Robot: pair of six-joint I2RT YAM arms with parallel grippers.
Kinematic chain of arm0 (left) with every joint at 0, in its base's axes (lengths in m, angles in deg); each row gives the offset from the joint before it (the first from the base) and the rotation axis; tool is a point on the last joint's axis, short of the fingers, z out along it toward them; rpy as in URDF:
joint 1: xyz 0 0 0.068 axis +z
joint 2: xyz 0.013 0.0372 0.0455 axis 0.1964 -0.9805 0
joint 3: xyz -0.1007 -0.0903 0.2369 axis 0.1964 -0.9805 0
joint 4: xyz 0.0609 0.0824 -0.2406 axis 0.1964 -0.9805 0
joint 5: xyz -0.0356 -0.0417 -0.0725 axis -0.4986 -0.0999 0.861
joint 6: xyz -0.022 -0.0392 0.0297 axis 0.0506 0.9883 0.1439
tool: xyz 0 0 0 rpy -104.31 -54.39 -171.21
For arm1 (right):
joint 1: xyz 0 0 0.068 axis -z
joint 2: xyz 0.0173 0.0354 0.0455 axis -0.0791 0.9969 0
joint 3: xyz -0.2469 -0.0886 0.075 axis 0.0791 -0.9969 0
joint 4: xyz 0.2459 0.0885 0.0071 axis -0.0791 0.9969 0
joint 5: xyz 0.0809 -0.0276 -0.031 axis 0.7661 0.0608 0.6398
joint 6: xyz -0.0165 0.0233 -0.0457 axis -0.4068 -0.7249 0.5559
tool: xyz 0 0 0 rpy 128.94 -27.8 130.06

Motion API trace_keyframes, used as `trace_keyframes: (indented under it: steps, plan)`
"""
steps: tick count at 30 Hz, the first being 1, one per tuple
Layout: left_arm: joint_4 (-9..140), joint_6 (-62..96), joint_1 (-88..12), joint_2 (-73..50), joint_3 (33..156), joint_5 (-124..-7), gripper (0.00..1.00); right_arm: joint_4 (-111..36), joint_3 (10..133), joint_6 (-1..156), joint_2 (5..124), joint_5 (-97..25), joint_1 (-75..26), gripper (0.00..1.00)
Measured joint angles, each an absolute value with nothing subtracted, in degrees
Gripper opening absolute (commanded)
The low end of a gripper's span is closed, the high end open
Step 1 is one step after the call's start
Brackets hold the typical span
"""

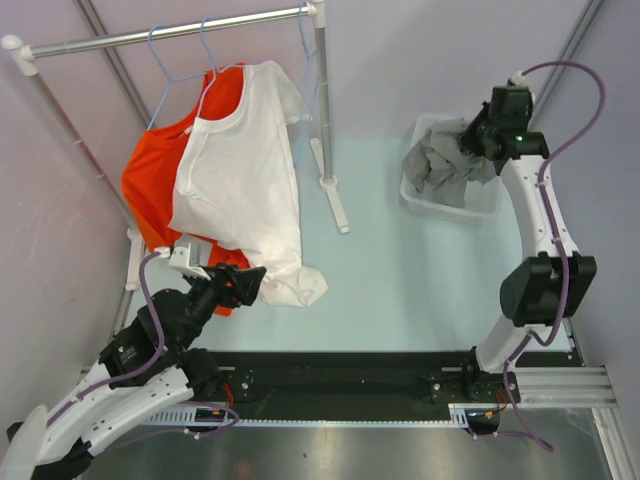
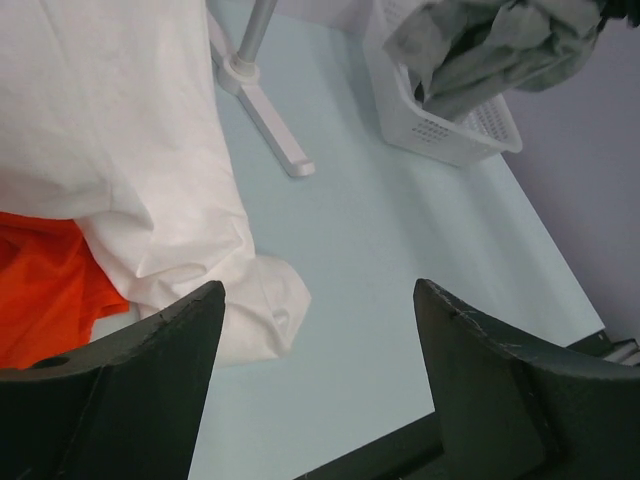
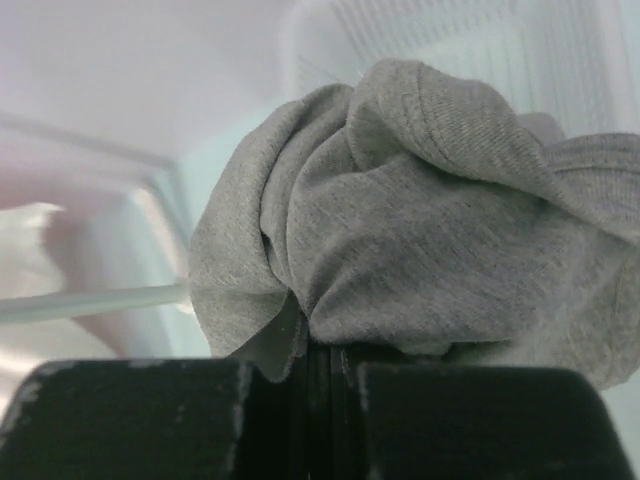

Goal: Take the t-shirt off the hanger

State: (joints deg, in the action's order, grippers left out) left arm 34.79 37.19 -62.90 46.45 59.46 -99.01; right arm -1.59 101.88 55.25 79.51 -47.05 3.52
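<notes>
hanging from the rail [image 1: 170, 33] at ten o'clock on the table [image 1: 400, 270], the white t-shirt [image 1: 240, 180] drapes on its hanger [image 1: 207, 55], whose hook shows; the shoulders are partly visible at the neck. it covers most of an orange t-shirt [image 1: 150, 185] behind it, and its hem pools on the table. the left pincer [image 2: 318, 300] sits at eight o'clock, spread wide and holding nothing, just beside that hem; whether a finger touches the cloth cannot be told. at two o'clock the right pincer [image 3: 325, 365] is pressed together, pinching a grey garment [image 3: 420, 220] above the white basket [image 1: 450, 208], its tips buried in the folds.
</notes>
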Motion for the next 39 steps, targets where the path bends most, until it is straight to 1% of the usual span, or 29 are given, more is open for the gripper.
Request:
trace_keyframes:
  steps: [2, 3, 4, 5, 7, 8, 12, 14, 16, 17, 19, 21, 22, 24, 25, 28, 30, 31, 33, 36, 37, 39]
  plan:
    - [33.96, 36.41, -62.87, 46.65, 60.14, -100.65, 0.82, -1.26, 100.17, 55.29, 83.24, -47.37, 3.52, 0.44]
    - [33.48, 35.99, -62.87, 46.62, 60.51, -101.31, 0.83, -0.63, 99.98, 55.42, 85.52, -47.26, 3.45, 0.61]
    - [32.94, 35.57, -62.87, 46.62, 60.90, -101.94, 0.84, 0.20, 100.09, 56.05, 88.29, -47.22, 3.34, 0.67]
    - [32.24, 35.12, -62.87, 46.58, 61.49, -102.36, 0.85, 1.12, 100.22, 56.21, 90.57, -47.13, 3.08, 0.75]
    - [31.43, 34.68, -62.87, 46.17, 63.04, -103.23, 0.86, 4.57, 101.55, 57.17, 94.50, -47.90, 2.16, 0.80]
    - [31.01, 34.53, -62.90, 45.73, 63.89, -103.45, 0.87, 6.23, 102.40, 57.63, 95.68, -48.51, 1.68, 0.86]
    - [30.25, 32.82, -62.87, 42.45, 69.05, -103.41, 0.89, 13.58, 108.46, 59.11, 96.10, -51.48, -0.50, 0.90]
    - [29.70, 31.86, -62.87, 40.13, 72.07, -103.38, 0.90, 14.93, 110.55, 59.70, 93.36, -53.34, -1.36, 0.92]
    - [28.83, 30.90, -62.87, 37.58, 75.50, -103.41, 0.90, 15.81, 110.01, 59.97, 88.77, -55.37, -2.58, 0.93]
    - [28.63, 30.33, -62.87, 35.94, 77.66, -103.47, 0.93, 15.96, 108.28, 60.16, 84.75, -56.66, -3.61, 0.93]
    - [28.15, 29.11, -62.87, 32.99, 81.88, -103.76, 0.95, 15.17, 102.53, 60.12, 76.47, -58.50, -7.35, 0.93]
    - [27.84, 27.58, -62.79, 29.90, 86.58, -104.04, 1.00, 14.37, 94.93, 59.64, 67.55, -59.11, -13.25, 0.96]
    - [27.93, 26.68, -62.61, 28.05, 89.34, -104.06, 1.00, 13.71, 91.56, 59.29, 64.27, -59.18, -16.04, 0.96]
    - [27.67, 24.38, -61.58, 23.19, 96.18, -103.36, 1.00, 10.72, 80.50, 57.43, 54.96, -58.91, -23.34, 0.96]
    - [28.00, 23.66, -60.82, 21.14, 98.63, -102.97, 1.00, 10.61, 77.07, 56.71, 52.34, -58.70, -25.36, 0.97]
    - [27.10, 21.46, -55.14, 12.99, 108.13, -98.47, 1.00, 9.60, 66.58, 52.80, 46.17, -58.65, -29.66, 0.97]
    - [26.95, 20.97, -49.85, 8.70, 112.31, -94.95, 1.00, 9.54, 62.80, 50.33, 45.08, -58.87, -32.11, 0.97]
    - [26.73, 20.84, -45.37, 6.08, 114.43, -91.65, 0.99, 9.56, 61.62, 49.24, 44.86, -58.94, -33.44, 0.98]
    - [26.64, 20.78, -39.51, 2.82, 117.12, -87.49, 0.98, 9.62, 60.66, 47.49, 44.32, -59.15, -36.70, 0.99]
    - [26.62, 20.84, -31.71, -2.03, 120.33, -81.51, 0.95, 9.56, 60.61, 45.21, 42.66, -60.31, -42.14, 0.99]
    - [26.16, 21.28, -28.82, -3.67, 122.03, -78.51, 0.90, 9.62, 60.61, 44.38, 41.89, -60.90, -43.91, 0.99]
    - [24.48, 22.18, -24.30, -7.47, 127.32, -73.66, 0.87, 9.88, 60.72, 42.96, 40.58, -61.84, -46.45, 0.99]
